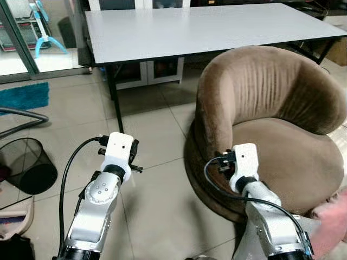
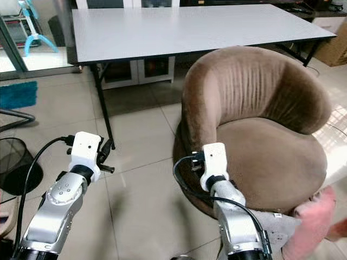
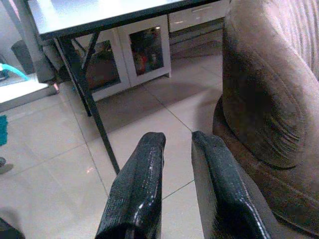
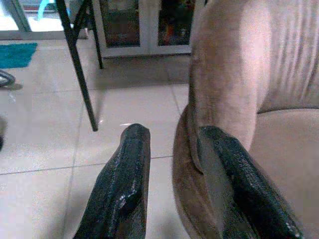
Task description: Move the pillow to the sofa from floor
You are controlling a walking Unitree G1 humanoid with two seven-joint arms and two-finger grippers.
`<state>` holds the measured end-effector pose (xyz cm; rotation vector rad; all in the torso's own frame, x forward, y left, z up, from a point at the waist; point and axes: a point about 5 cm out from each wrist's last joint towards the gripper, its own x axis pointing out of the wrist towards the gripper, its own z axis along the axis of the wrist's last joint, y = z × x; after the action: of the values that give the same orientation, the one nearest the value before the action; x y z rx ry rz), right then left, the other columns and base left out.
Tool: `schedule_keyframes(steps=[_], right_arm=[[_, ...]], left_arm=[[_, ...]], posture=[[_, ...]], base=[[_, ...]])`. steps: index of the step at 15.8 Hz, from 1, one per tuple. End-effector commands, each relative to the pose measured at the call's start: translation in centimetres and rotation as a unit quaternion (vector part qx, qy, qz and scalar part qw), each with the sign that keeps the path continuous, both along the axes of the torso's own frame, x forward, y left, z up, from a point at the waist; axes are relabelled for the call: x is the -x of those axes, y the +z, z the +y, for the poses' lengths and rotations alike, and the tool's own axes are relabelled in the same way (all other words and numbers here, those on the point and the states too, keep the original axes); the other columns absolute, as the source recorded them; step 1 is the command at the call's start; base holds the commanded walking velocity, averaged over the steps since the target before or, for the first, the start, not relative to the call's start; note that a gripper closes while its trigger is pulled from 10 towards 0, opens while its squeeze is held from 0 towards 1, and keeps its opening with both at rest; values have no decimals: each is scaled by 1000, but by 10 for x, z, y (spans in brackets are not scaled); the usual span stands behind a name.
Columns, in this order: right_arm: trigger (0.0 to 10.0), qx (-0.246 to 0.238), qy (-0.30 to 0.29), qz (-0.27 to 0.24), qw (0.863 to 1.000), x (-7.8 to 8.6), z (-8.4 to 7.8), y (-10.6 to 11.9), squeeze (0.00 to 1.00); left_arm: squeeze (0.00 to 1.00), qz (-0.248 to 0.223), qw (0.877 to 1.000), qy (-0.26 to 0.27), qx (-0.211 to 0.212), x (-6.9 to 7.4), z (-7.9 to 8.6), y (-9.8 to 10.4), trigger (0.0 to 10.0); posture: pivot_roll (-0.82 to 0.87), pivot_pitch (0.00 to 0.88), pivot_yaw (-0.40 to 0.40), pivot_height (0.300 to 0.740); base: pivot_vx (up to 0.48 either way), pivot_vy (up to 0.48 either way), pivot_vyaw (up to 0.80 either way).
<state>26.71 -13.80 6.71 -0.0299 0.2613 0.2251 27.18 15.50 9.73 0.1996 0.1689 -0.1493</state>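
Observation:
A brown round sofa chair [image 1: 282,124] stands on the tiled floor at the right. A pink soft pillow [image 2: 310,227] lies at the bottom right edge, beside the sofa's front and my right arm; most of it is cut off. My left gripper [image 3: 178,139] hovers over bare tiles left of the sofa, open by a narrow gap and holding nothing. My right gripper [image 4: 173,132] is open wider, also holding nothing, raised at the sofa's left front rim [image 4: 219,99].
A long white table [image 1: 195,30] on black legs stands behind the sofa, with a low cabinet [image 3: 127,55] under it. A black wire bin [image 1: 24,165] and a teal rug [image 1: 21,96] lie to the left. Open tiles stretch between bin and sofa.

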Motion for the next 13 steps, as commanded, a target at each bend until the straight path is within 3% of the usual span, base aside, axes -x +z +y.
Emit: schedule_keyframes(steps=[1, 10, 13], right_arm=[[10000, -5, -13, 0, 1000, -1, -5, 1, 0], [10000, 14, -78, 7, 997, 18, -26, 6, 0], [10000, 21, -101, 11, 995, 19, -28, 9, 0]], left_arm=[[0, -3, 1000, 7, -3, -1, 2, 1, 10000], [0, -23, 1000, -12, -17, -17, 1, 7, 10000], [0, -47, 998, -34, -22, -25, -6, 15, 10000]], posture=[[-5, 0, -23, 740], [-36, 0, 4, 740], [-42, 0, 12, 740]], base=[[0, 0, -750], [0, 400, -749], [0, -3, -750]])
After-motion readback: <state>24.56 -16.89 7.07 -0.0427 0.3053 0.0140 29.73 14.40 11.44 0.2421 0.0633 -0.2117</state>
